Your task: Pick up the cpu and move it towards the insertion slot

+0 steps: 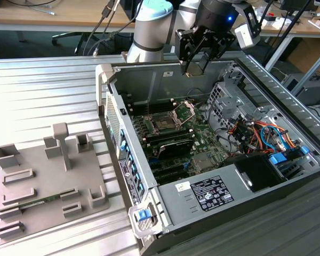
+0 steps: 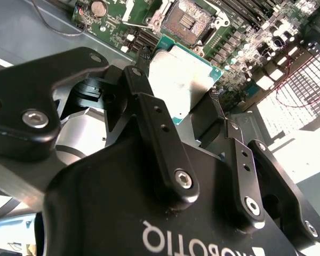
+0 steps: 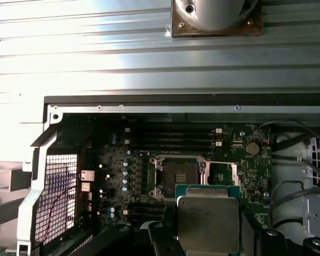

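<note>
The gripper (image 2: 194, 114) is clamping the cpu (image 2: 181, 80) flat by its edges, hovering above the open insertion slot (image 3: 180, 173).

Light was bright and even; glare washed the ribbed desk (image 3: 122, 48) and the mesh (image 2: 301, 101), while the pincer (image 2: 186, 125) looked softly blurred

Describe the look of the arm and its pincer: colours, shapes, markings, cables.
The arm has silvery-grey rounded joint housings with a pale teal cap. The pincer is matte black, built of flat linkage bars joined by silver screws, with white lettering on its body. A small blue light glows above it.
</note>
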`<move>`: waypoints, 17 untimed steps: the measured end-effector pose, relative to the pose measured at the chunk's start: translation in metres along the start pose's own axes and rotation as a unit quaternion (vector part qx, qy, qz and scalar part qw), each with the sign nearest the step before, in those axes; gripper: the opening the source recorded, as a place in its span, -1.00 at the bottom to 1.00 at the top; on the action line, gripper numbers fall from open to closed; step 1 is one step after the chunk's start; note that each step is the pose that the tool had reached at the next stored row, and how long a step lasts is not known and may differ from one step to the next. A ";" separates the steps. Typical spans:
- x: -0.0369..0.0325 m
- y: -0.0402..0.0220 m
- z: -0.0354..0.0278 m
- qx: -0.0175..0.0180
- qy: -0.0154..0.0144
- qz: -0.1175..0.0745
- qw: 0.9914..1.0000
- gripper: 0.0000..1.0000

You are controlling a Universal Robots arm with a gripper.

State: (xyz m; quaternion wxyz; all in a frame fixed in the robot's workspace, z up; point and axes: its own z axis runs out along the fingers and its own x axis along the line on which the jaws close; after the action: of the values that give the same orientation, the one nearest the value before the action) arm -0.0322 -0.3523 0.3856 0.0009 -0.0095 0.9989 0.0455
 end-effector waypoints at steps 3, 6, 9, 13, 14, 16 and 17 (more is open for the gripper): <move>0.0000 0.0000 0.0007 0.000 0.000 0.000 1.000 0.09; 0.0000 -0.0001 0.0021 0.000 0.000 0.000 1.000 0.09; 0.0000 -0.0002 0.0030 0.000 0.000 0.000 1.000 0.09; 0.0000 -0.0003 0.0038 0.000 0.000 0.000 1.000 0.09; 0.0000 -0.0003 0.0039 0.000 0.000 0.000 1.000 0.09; 0.0000 -0.0003 0.0043 0.000 0.000 0.000 1.000 0.09; 0.0000 -0.0004 0.0045 0.000 0.000 0.000 1.000 0.09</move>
State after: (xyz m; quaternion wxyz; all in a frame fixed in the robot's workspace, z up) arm -0.0322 -0.3523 0.3812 0.0009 -0.0096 0.9989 0.0455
